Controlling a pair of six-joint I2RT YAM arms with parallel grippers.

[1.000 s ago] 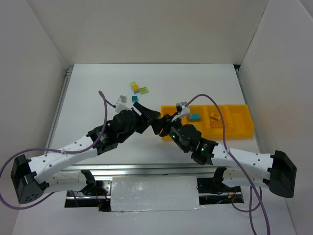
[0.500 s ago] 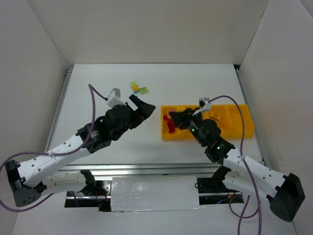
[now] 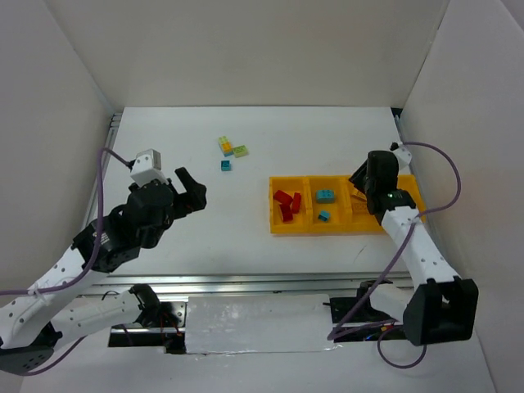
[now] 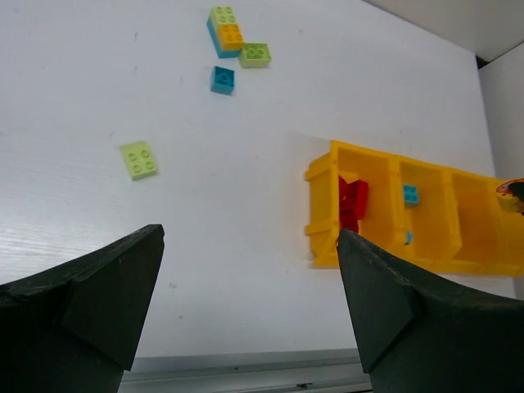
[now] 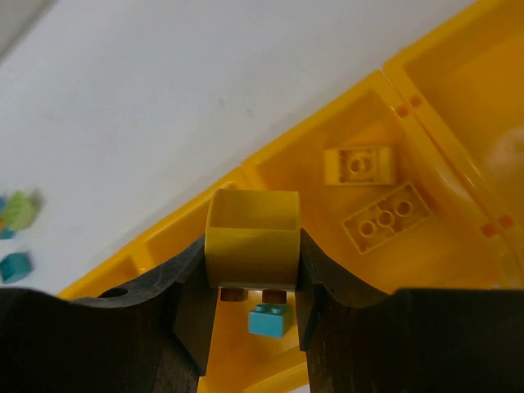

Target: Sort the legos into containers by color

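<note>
**Top view.** Left claw [image 3: 190, 187] sits left of centre with its fingers spread and nothing between them. The loose legos lie above and to its right, well apart from it: a multicoloured clump [image 3: 227, 146] and a single teal brick [image 3: 225, 165] on the white table [image 3: 246, 237]. The tray [image 3: 344, 230] is right of centre, with red bricks [image 3: 286, 205] in its leftmost compartment and teal bricks [image 3: 325, 196] in the next. Right claw [image 3: 366, 174] is over the tray's right half; its grip cannot be read from here.

**Left wrist view.** The left claw is agape along the bottom edge and empty. A pale green brick [image 4: 138, 159] lies above the left finger, clear of it. The tray is at mid-right.

**Right wrist view.** The right claw is clamped on a yellow brick [image 5: 250, 233] at frame centre, held above the tray. Two orange-yellow bricks [image 5: 358, 165] lie in the compartment at the upper right.
</note>
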